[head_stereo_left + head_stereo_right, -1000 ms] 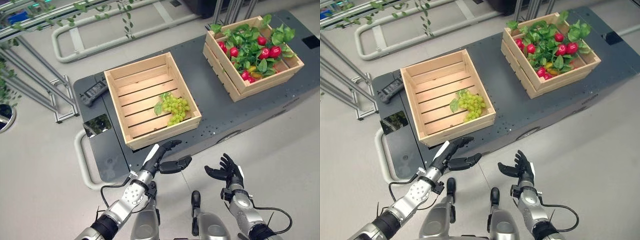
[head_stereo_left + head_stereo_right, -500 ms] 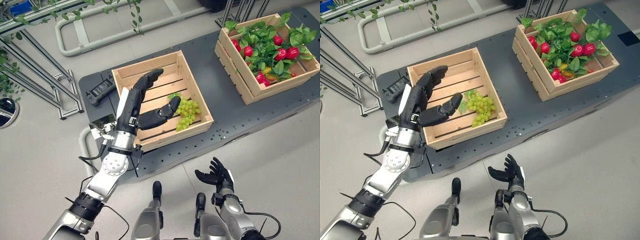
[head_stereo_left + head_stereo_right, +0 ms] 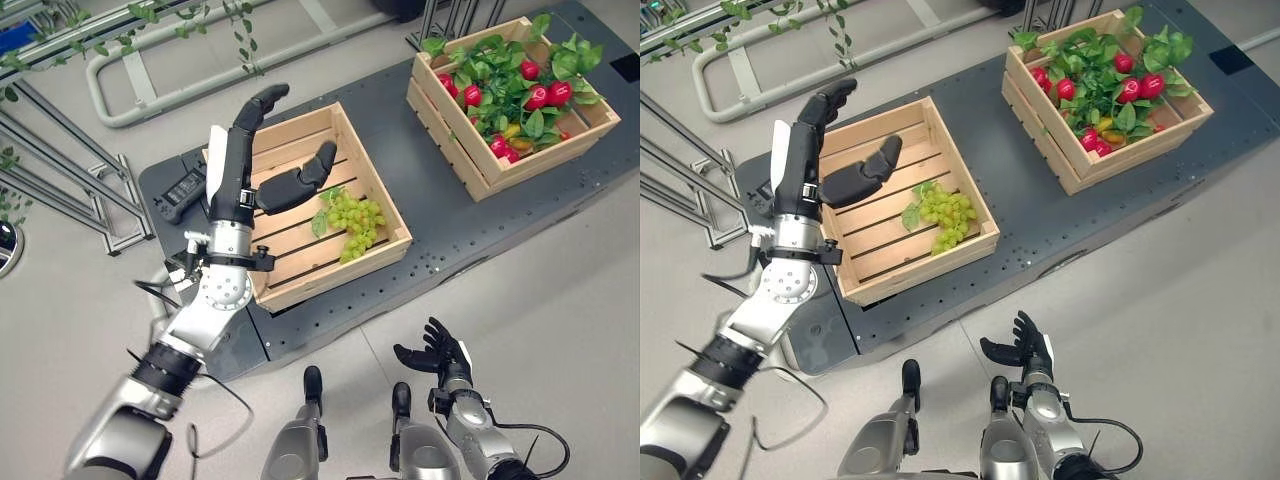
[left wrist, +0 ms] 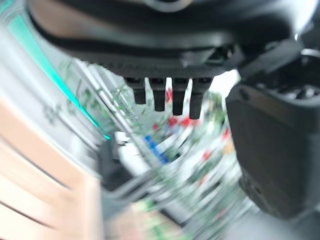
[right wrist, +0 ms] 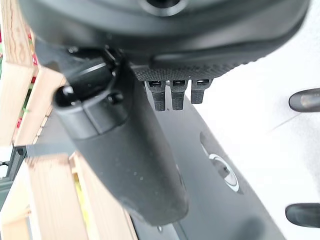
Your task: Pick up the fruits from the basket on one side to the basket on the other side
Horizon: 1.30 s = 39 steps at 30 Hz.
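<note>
I see the left robot hand (image 3: 245, 165) spread empty above the near crate (image 3: 300, 262) holding the grapes (image 3: 352, 215), the right robot hand (image 3: 437, 352) low, fingers relaxed, empty, far crate (image 3: 455, 135) holding red fruit (image 3: 545, 95).

Left hand (image 3: 243, 165) raised, fingers spread, right hand (image 3: 443, 352) low, relaxed
</note>
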Motion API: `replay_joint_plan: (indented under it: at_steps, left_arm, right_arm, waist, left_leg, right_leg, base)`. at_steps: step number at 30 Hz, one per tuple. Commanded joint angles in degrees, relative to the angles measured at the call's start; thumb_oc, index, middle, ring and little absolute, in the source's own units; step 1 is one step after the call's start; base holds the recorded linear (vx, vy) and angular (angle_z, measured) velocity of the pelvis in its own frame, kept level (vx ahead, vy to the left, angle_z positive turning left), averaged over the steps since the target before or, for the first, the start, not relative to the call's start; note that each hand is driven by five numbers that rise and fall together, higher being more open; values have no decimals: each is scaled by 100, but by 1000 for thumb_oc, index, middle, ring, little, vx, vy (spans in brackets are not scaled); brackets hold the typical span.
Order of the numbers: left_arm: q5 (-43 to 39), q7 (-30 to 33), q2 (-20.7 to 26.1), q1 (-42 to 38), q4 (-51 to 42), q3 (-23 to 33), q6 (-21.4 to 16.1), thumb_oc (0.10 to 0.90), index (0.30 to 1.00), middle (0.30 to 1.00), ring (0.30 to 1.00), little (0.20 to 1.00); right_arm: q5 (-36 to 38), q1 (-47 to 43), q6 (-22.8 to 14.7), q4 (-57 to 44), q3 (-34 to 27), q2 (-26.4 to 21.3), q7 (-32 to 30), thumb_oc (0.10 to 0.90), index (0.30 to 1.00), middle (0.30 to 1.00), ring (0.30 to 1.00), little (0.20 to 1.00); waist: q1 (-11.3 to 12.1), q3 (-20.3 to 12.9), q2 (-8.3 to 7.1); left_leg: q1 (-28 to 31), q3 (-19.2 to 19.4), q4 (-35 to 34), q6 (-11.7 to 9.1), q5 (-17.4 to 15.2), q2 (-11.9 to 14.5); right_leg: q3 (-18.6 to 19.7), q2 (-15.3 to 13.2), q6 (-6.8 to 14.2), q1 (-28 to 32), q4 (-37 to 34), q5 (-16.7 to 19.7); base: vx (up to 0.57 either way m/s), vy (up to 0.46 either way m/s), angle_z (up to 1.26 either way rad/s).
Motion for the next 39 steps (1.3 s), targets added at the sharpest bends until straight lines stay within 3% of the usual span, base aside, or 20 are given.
replay_joint_plan:
  at_steps: [1, 5, 8, 14, 21, 29, 39]
  left_arm:
    - [839, 428, 248, -1148, 551, -150, 154, 800, 900, 900, 900, 900]
    - [1373, 831, 520, -1850, 1247, -755, 540, 800, 900, 900, 900, 900]
    - [2146, 1154, 618, -2591, 1751, -1228, 858, 800, 900, 900, 900, 900]
    - [2959, 1010, 695, -3433, 2379, -1767, 1509, 800, 900, 900, 900, 900]
    - [3522, 1065, 697, -3878, 2648, -2040, 1833, 800, 900, 900, 900, 900]
    - [4268, 1548, 679, -4270, 3123, -2259, 2246, 800, 900, 900, 900, 900]
    - [4429, 1926, 463, -4643, 3509, -2300, 2220, 800, 900, 900, 900, 900]
  right_arm:
    - [-46, -134, -239, -467, -3, -486, 240, 800, 900, 900, 900, 900]
    - [160, -452, -403, -457, 53, -725, 338, 800, 900, 900, 900, 900]
    - [268, -791, -496, -499, 182, -830, 365, 800, 900, 900, 900, 900]
    - [321, -1166, -456, -498, 258, -837, 258, 800, 900, 900, 900, 900]
    - [352, -1328, -421, -419, 176, -834, 299, 800, 900, 900, 900, 900]
    - [418, -1564, -448, -257, 248, -791, 406, 800, 900, 900, 900, 900]
    - [559, -1735, -460, -228, 365, -654, 360, 800, 900, 900, 900, 900]
  waist:
    - [-82, 67, -76]
    - [-155, 450, -107]
    - [-221, 732, -257]
    - [-298, 732, -375]
    - [-369, 732, -416]
    - [-407, 732, -503]
    - [-415, 732, -655]
  left_leg:
    - [-17, 146, 520, -374, -683, 178]
    - [-398, 169, 1047, -364, -777, 122]
    - [-959, 222, 1817, -335, -988, 115]
    - [-1727, 284, 2389, -237, -1164, 157]
    - [-2188, 345, 2589, -178, -1219, 142]
    - [-2446, 397, 2542, -167, -1142, 139]
    - [-2634, 431, 2577, -150, -1145, 159]
  right_leg:
    - [100, -264, -295, -507, 864, -292]
    - [156, -221, -400, -904, 1354, -434]
    - [187, -222, -500, -1482, 1906, -522]
    - [322, -170, -520, -2364, 2488, -579]
    - [486, -133, -470, -2941, 2763, -585]
    - [541, -19, -444, -3240, 2714, -485]
    - [563, 80, -435, -3488, 2775, -431]
  base:
    - [-66, 74, -14]
    - [-121, 59, -9]
    - [-162, 4, -4]
    - [-81, 21, 6]
    - [-40, 25, -2]
    - [-15, 1, -3]
    - [0, 0, 0]
